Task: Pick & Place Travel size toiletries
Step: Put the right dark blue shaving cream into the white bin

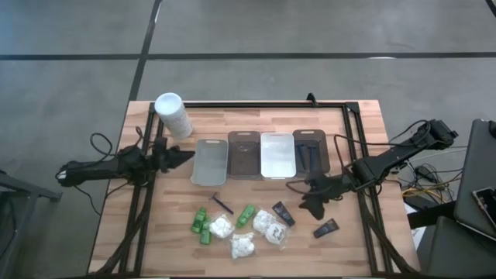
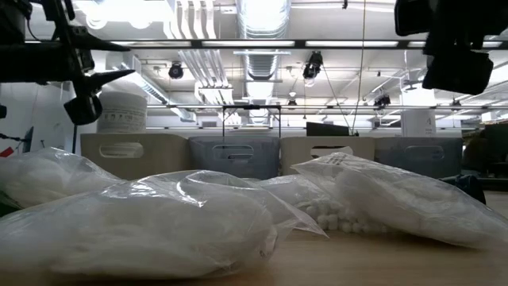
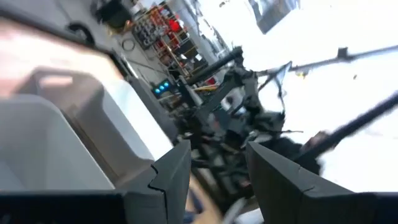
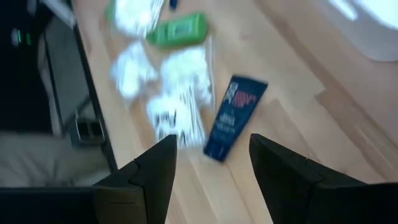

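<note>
The travel toiletries lie clustered on the near part of the counter: green bottles, white packets, a razor and black tubes, with one more black tube lying apart to the right. The right tool hovers just right of this cluster, between the two tube spots and near the rightmost tray; its wrist view shows a dark blue-black tube straight ahead of its parted, empty fingers. The left tool waits at the far left beside the leftmost tray and the white container, its fingers partly open and holding nothing.
</note>
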Controlling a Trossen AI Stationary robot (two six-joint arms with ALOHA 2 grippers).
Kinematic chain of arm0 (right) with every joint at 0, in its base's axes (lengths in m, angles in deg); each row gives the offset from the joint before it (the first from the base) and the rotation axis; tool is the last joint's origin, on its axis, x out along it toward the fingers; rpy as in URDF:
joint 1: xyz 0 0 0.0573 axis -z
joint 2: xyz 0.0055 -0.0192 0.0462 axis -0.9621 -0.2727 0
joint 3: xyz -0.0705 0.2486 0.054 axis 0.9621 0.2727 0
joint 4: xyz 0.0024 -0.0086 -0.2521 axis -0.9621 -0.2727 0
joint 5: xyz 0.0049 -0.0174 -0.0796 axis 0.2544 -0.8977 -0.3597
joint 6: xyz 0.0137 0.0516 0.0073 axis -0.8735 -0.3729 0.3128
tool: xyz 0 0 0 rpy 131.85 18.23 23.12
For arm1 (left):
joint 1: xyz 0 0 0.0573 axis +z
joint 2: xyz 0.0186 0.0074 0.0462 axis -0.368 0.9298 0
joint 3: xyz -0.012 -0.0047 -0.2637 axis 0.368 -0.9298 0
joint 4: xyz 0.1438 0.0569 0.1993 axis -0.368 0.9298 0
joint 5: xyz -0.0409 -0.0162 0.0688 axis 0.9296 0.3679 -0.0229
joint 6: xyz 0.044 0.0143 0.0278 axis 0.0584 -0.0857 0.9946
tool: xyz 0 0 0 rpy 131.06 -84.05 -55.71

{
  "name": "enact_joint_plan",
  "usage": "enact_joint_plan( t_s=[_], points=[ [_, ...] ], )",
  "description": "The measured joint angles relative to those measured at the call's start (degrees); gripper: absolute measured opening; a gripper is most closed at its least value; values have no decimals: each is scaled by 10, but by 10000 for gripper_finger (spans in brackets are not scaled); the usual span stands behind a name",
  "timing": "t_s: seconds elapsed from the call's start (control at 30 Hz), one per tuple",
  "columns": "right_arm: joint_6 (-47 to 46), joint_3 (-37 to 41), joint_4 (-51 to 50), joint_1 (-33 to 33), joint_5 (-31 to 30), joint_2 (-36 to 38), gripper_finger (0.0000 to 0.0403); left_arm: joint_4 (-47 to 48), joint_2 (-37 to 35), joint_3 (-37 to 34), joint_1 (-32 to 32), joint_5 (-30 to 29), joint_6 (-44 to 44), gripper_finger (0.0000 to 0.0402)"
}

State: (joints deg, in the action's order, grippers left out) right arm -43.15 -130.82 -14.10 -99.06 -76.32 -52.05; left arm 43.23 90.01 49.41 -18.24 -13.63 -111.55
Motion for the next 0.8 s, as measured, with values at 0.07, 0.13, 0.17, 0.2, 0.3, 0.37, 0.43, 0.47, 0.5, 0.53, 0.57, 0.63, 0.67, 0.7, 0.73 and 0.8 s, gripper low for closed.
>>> enact_joint_plan(
  t_s=[0.07,0.13,0.17,0.2,0.3,0.37,0.43,0.47,0.5,0.53,0.57,0.63,0.67,0.7,0.73,0.8],
  points=[
    [-24,0,0,0,-16,0,202,-3,0,0,0,-8,-24,161],
    [-48,0,0,0,-18,0,204,-6,0,0,0,-10,-34,161],
    [-62,0,0,0,-18,0,205,-10,0,0,0,-10,-36,161],
    [-74,0,0,0,-18,0,206,-11,0,0,0,-10,-37,161],
    [-99,0,0,0,-18,0,208,-9,2,0,0,-30,-37,161],
    [-116,0,0,0,-18,0,210,-7,2,0,0,-38,-36,161],
    [-135,0,1,0,-18,0,211,-11,2,0,0,-55,-18,161],
    [-148,0,1,0,-18,0,212,-9,2,0,0,-64,1,161],
    [-168,0,3,0,-18,0,213,-8,2,0,0,-68,11,161],
    [-192,0,5,0,-18,0,214,-9,3,0,0,-72,14,161],
    [-221,0,5,0,-17,0,214,-10,4,0,0,-77,14,161],
    [-267,0,5,0,-17,0,215,-11,4,0,0,-78,-18,161],
    [-268,0,7,0,-17,0,215,-15,5,0,0,-78,-45,161],
    [-259,0,13,0,-16,0,214,-17,4,0,0,-79,-63,161],
    [-247,0,19,0,-16,0,213,-17,4,0,0,-79,-71,161],
    [-223,0,18,0,-16,0,209,-15,7,0,0,-79,-81,161]
  ],
)
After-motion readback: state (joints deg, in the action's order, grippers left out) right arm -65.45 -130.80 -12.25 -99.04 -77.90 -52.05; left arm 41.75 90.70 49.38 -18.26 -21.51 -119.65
